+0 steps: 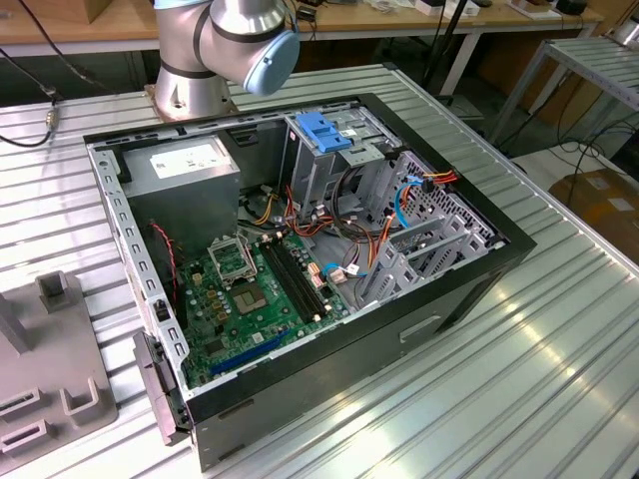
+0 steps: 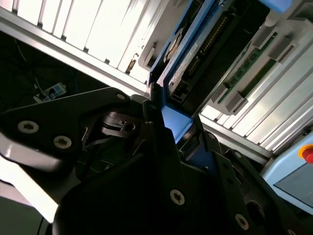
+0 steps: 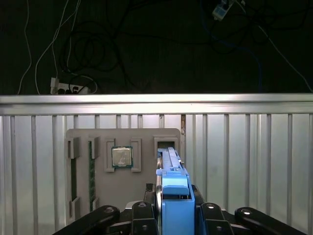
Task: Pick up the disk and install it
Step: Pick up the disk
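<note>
In both wrist views my gripper (image 3: 175,198) is shut on the disk (image 3: 172,171), its black fingers (image 3: 152,203) pressed against either side of the bright blue side-rail frame. The disk is held with its narrow edge down, and its far end hangs in the air above a grey holder plate (image 3: 100,139). In the second wrist view, the disk (image 2: 188,51) shows its dark side, connector and blue rail running away from the gripper (image 2: 175,126). The exterior view has the open computer case (image 1: 300,249) with its tall metal drive cage (image 1: 319,175), topped by a fixed blue bracket (image 1: 324,130).
The holder plate carries a processor chip (image 3: 121,157) and memory sticks (image 3: 91,171), on a ribbed metal table (image 3: 244,161) whose edge lies just beyond. The arm's base (image 1: 200,60) stands behind the case. Another grey fixture (image 1: 50,369) lies at the exterior view's left. Cables fill the case.
</note>
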Controlling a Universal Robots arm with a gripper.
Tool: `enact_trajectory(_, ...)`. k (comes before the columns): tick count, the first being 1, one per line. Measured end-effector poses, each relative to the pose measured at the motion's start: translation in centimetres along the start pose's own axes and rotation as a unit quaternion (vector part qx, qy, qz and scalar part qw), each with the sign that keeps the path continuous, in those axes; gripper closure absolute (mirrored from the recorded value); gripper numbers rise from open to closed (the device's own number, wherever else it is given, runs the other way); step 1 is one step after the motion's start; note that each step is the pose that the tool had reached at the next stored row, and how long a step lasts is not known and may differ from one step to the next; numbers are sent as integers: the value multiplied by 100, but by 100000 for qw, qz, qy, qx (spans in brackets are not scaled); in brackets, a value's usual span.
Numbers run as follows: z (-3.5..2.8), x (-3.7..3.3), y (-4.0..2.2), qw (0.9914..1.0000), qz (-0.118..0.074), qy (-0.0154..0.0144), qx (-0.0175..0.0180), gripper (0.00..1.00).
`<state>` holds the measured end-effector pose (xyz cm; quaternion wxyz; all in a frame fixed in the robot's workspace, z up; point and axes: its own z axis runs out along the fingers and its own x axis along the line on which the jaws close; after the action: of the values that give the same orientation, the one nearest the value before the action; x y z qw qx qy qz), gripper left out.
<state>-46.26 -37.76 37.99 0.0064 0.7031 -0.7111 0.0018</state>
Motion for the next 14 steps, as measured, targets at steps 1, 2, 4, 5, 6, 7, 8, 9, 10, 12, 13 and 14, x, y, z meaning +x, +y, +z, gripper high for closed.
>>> enact_trajectory(1,-12,0,0,100000,0,0,1,63)
enact_trajectory(2,-22,0,0,100000,-1,-3,6,63)
enact_trajectory(4,-45,1,1,100000,2,-4,7,63)
enact_trajectory(5,-59,1,1,100000,1,-4,7,63)
enact_trajectory(6,-74,1,1,100000,1,-3,3,63)
enact_trajectory(7,-93,1,1,100000,2,-6,10,63)
enact_trajectory(8,-113,1,1,100000,1,-3,3,63)
enact_trajectory(9,-148,2,1,100000,1,-3,4,63)
enact_trajectory(10,-194,2,1,100000,1,-5,9,63)
enact_trajectory(12,-271,3,2,100000,3,-6,9,63)
enact_trajectory(13,-292,4,2,100000,0,-6,8,63)
enact_trajectory(14,-314,4,2,100000,0,-7,12,63)
